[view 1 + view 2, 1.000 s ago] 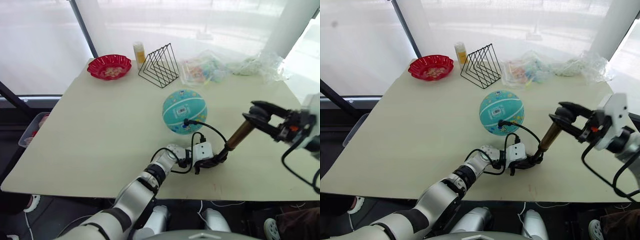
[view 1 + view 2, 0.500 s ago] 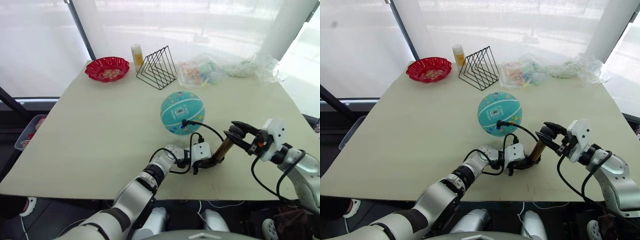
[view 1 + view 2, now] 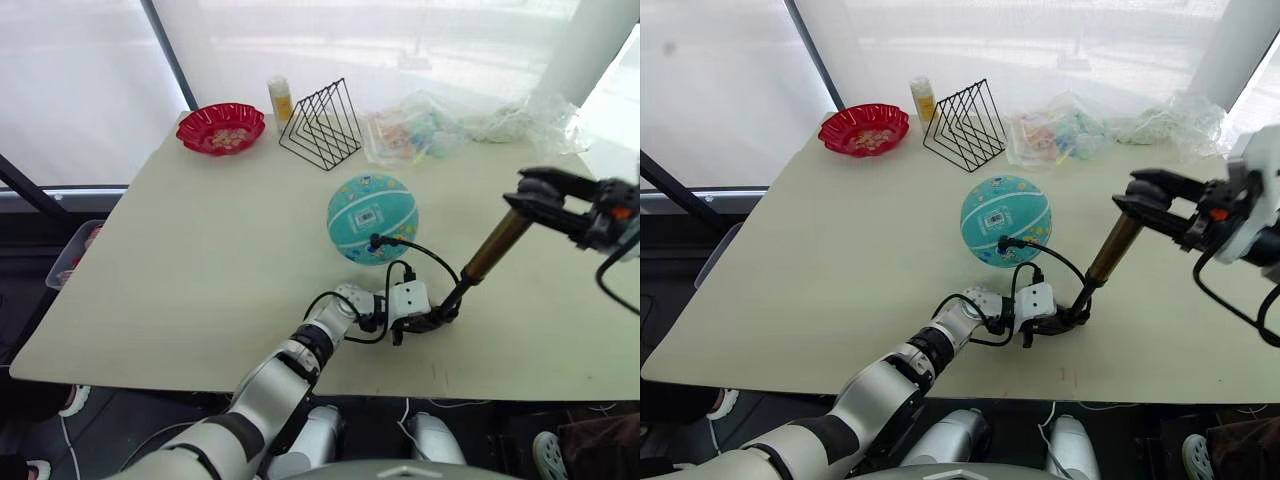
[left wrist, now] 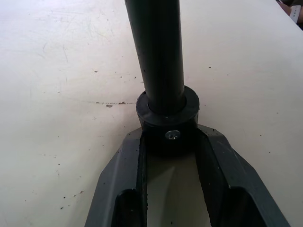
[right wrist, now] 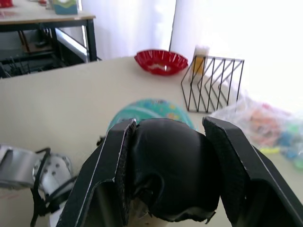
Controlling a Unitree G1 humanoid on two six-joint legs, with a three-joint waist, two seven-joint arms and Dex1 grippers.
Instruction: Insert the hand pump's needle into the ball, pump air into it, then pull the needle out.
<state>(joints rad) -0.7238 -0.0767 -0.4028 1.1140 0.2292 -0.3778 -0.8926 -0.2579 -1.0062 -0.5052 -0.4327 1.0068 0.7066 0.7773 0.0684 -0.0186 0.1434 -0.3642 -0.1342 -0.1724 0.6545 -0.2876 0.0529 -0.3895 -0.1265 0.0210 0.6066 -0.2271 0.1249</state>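
The teal ball (image 3: 372,216) rests round on the table's middle. The black hose (image 3: 425,255) arcs from the ball's near side to the hand pump's base (image 4: 166,124). The needle is hidden where the hose tip (image 3: 375,240) meets the ball. My left gripper (image 3: 432,320) is shut on that black base, pinning it to the table. The bronze barrel (image 3: 492,250) slants up and to the right from there. My right gripper (image 3: 532,195) is shut on the pump's black handle (image 5: 168,175), held high above the table.
At the table's back stand a red bowl (image 3: 221,127), a yellow bottle (image 3: 279,100) and a black wire rack (image 3: 320,125). Crinkled clear plastic bags (image 3: 420,132) lie to the back right. The table's front edge (image 3: 300,378) runs beneath my left arm.
My right gripper pushed the handle down toward the base half a second ago and has now pulled it back up and to the right. The left gripper and the ball stay put.
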